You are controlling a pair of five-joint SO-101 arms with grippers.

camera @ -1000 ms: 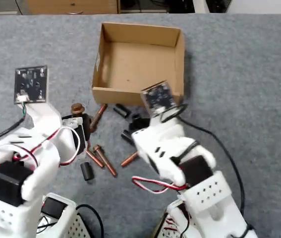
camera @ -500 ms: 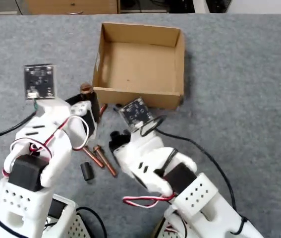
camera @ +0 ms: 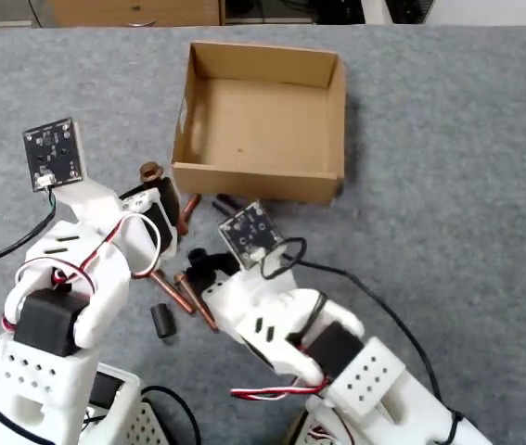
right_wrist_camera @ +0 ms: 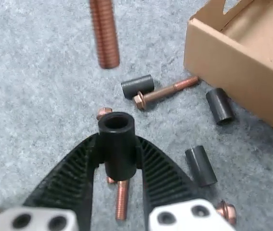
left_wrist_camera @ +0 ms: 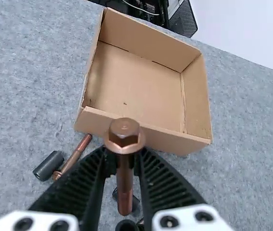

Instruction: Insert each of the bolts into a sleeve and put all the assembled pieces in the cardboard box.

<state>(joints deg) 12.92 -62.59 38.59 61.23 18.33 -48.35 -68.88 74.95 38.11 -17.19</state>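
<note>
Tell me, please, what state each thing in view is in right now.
cardboard box: open on top, empty.
left claw: shut on a bolt.
bolt: gripped below its head, no sleeve on it.
right claw: shut on a sleeve.
sleeve: gripped, bore empty.
loose bolts: lying flat, unsleeved.
loose sleeves: lying flat, no bolts in them.

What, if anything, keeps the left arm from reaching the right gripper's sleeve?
Probably nothing, so yes. The sleeve stands upright in the right gripper, bore open; the left gripper holds its bolt nearby, nothing between.
</note>
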